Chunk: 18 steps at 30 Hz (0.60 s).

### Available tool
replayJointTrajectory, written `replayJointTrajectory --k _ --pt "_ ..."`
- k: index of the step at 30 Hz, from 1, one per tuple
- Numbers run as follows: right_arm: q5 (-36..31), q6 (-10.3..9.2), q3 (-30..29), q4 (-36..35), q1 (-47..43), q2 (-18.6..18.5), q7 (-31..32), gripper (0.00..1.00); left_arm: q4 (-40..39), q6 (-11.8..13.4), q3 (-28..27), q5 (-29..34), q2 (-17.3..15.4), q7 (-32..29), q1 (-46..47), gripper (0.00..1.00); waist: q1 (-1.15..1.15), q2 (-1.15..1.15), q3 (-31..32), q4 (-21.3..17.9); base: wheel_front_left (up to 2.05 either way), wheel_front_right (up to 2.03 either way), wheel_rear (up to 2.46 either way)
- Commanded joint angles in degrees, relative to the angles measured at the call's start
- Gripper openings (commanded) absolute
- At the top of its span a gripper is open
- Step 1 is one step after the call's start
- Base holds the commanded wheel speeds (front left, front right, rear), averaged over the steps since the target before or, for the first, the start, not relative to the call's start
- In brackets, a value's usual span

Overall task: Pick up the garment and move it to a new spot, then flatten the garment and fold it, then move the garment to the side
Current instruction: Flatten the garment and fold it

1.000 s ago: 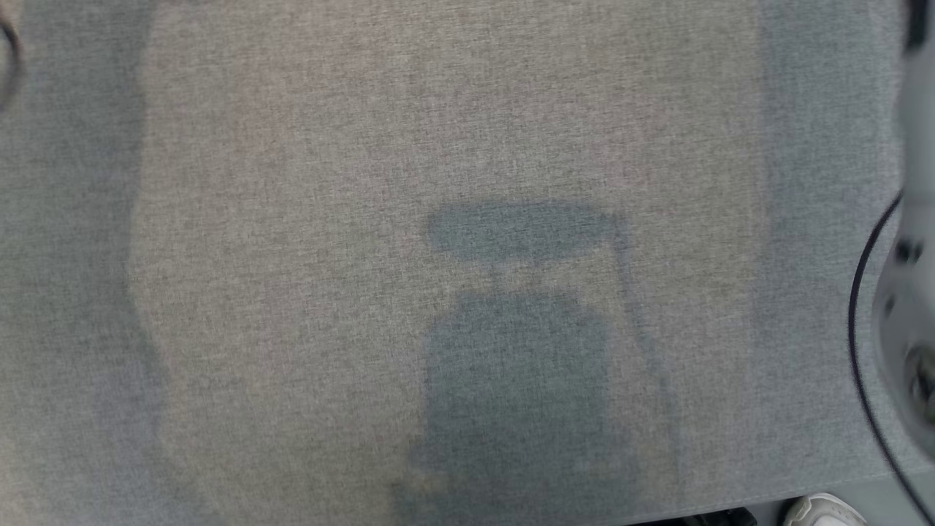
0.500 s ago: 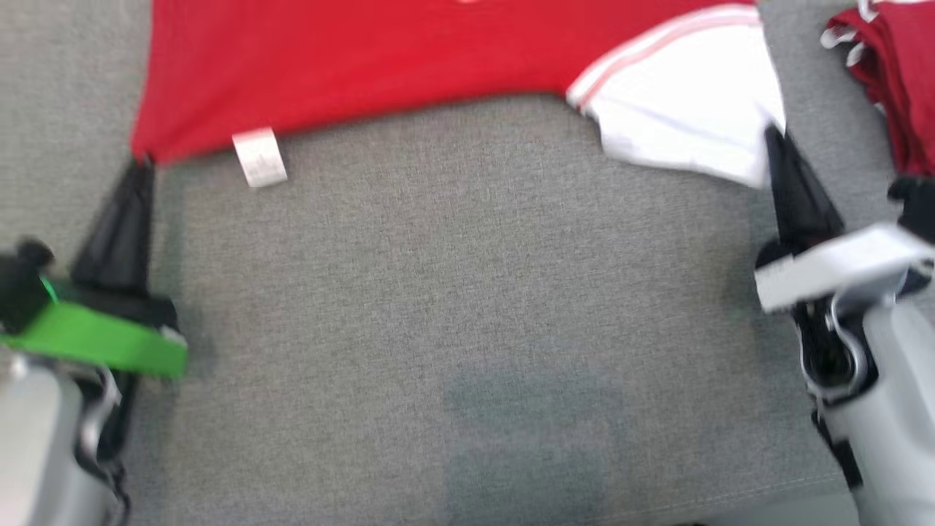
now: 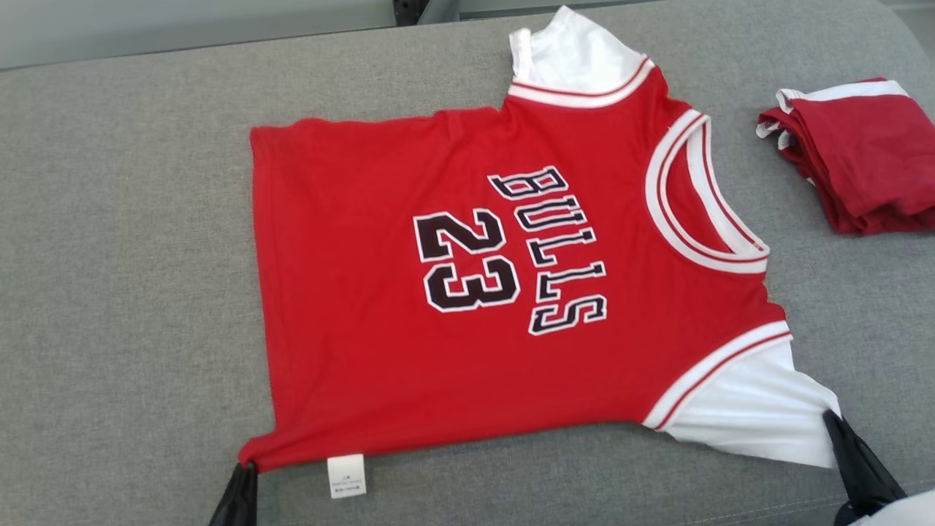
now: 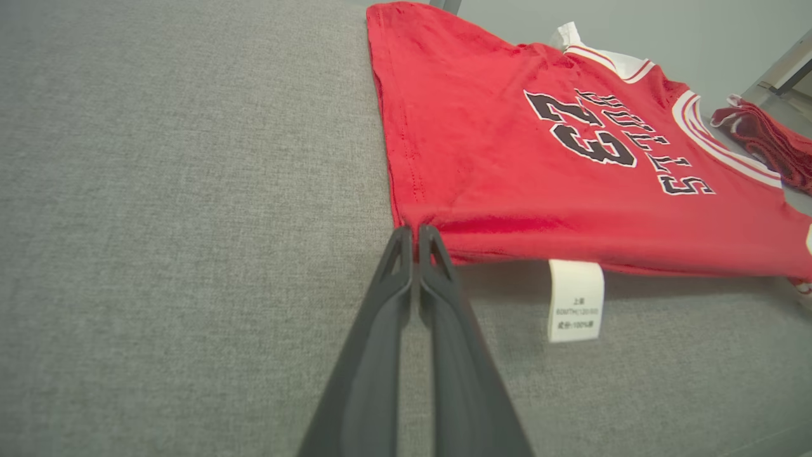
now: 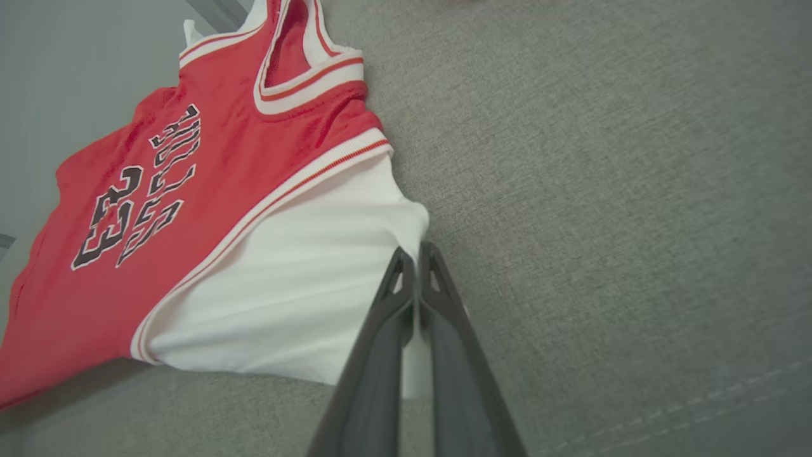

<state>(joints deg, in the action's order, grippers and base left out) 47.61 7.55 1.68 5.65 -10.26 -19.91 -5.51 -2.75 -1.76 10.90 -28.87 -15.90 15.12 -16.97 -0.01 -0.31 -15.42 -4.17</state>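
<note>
The garment [image 3: 467,321] is a red jersey with white sleeves and black "BULLS 23" lettering, spread flat on the grey cushion [image 3: 109,256], neck toward the right. My left gripper [image 3: 245,467] is shut on its near hem corner [image 4: 415,231], beside a white care label [image 3: 345,475]. At the lower right my right gripper [image 3: 829,420] is shut on the corner of the near white sleeve [image 5: 415,251]. The jersey [image 4: 539,158] lies smooth in both wrist views, and its near edge is stretched between the two grips.
A folded dark red garment with white trim [image 3: 855,150] lies at the right edge of the cushion. Bare grey fabric stretches to the left of the jersey and in front of it. The cushion's far edge runs behind the shirt.
The head camera has tilted up, from bare cushion to the whole jersey. Both grippers hold the same corners as half a second ago.
</note>
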Motion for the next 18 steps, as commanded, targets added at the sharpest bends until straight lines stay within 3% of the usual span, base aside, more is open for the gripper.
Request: replayJointTrajectory --k 1,5,7,18 --pt "1.43 -0.13 -1.41 -1.38 -2.38 -0.61 -0.72 0.0 -1.79 0.39 0.07 -0.05 0.75 0.01 -1.93 0.0 0.01 0.31 2.25 1.98 0.0 0.0 0.0" --pt "3.9 -0.11 -1.53 -6.63 -4.49 -1.45 0.39 0.0 -5.81 -0.17 1.41 -1.21 1.02 -2.11 -1.7 0.0 0.01 0.31 1.56 2.18 0.0 0.0 0.0" --pt "3.4 -0.11 -0.62 -8.01 -2.31 -2.35 1.78 0.0 -6.11 0.83 1.02 -0.62 -0.18 -5.01 0.61 0.0 0.01 0.31 1.21 1.72 0.0 0.0 0.0" --pt "-0.26 -0.08 3.91 -2.38 21.5 -4.61 12.83 0.0 -7.44 4.27 1.91 -1.83 -2.75 -23.2 16.32 0.0 0.01 0.31 -0.3 0.9 0.0 0.0 0.0"
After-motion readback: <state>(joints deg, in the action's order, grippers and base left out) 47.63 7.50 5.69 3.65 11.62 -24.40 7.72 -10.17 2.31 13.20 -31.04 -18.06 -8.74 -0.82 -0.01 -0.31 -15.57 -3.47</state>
